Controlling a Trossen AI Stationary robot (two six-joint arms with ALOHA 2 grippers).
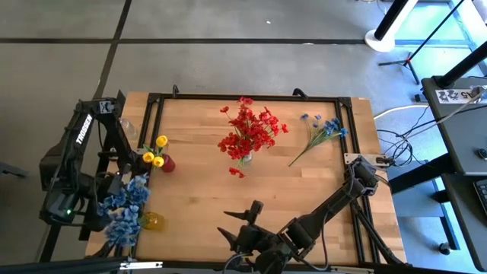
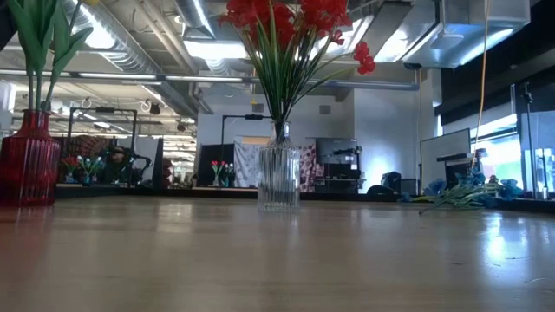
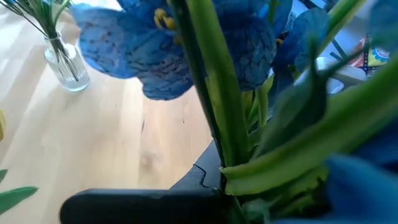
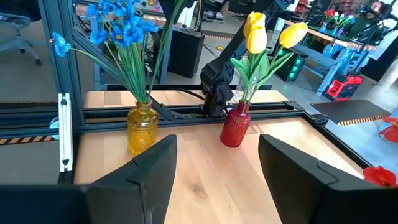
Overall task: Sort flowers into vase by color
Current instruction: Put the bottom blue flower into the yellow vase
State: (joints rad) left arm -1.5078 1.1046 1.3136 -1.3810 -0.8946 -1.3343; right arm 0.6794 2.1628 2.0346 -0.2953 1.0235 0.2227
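R pincer [image 4: 214, 171] open; 3 vases, 1 loose blue spray [image 1: 319, 135].

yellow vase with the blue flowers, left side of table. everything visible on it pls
The yellow vase is a small amber-yellow bottle that looks like translucent ribbed glass, with a round belly and a short narrow neck. It stands upright on the wooden table near its left edge, beside the black frame rail. Blue flowers on thin green stems rise from its neck. A red vase stands apart from it. In the high view the blooms partly hide it. No tool is touching the vase itself.
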